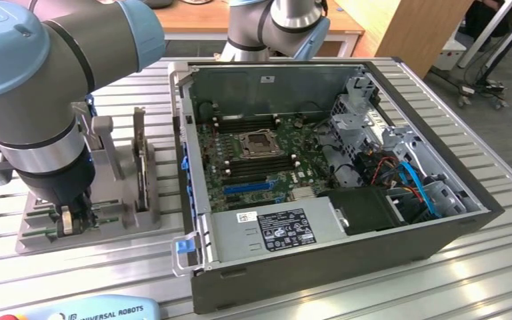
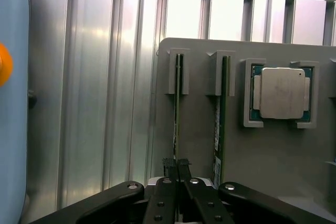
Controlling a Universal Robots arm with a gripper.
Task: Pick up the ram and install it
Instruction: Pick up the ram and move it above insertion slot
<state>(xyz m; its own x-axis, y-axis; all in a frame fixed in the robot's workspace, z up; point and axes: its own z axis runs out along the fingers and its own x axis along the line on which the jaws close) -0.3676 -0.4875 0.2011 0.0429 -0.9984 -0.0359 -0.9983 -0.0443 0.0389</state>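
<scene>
The gripper is shown clenched on the edge of the ram, which is stood on edge in a slot of the grey holder on the slatted table. A second stick is slotted just beside it, with a CPU seated near that. The open computer case is set to the exterior view's right of the holder.

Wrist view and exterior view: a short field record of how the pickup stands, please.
hand: shut on the edge of the ram
ram: on edge in a slot of the holder, not lifted out
holder: grey, on the table, exterior view's left of the computer case
second stick: in the neighbouring slot
CPU chip: in its holder recess
computer case: open, motherboard exposed
</scene>
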